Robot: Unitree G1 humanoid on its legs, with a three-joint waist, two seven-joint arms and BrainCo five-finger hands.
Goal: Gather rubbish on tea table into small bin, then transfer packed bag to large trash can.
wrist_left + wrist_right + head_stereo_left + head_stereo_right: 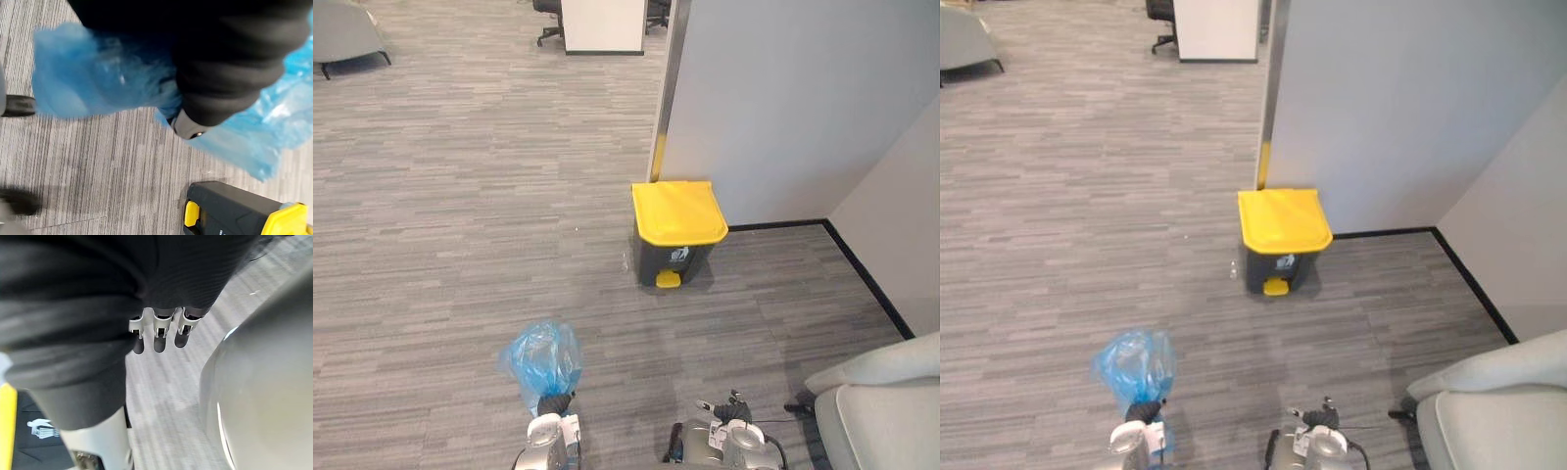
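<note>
the gathering part looked finished: the rubbish sat packed in a blue bag (542,358), and the job had reached the carry to the large can, a dark pedal bin (656,257) with a yellow lid (677,211). what was left, as i judged it, was closing the gap to the bin, getting the lid up and dropping the bag in. the lid lay flat and closed, and the yellow pedal (668,279) at the bin's foot faced the robot.

the bag was well short of the bin, on the robot's side of it and off to the bin's left, held up clear of the grey striped floor (460,225). the left hand (555,403) sat directly beneath the bag and clenched its gathered neck, so the puffed plastic rose above the hand toward the bin. in the left wrist view the blue film bunched round the hand's dark cover, with a corner of the bin showing past it.

the right hand (732,407) hung on the robot's side of the bin and a little to its right, fingers (154,335) relaxed and grasping nothing. a pale armchair (886,406) stood further right of the bin, and a grey wall panel (793,108) rose just behind the bin.
</note>
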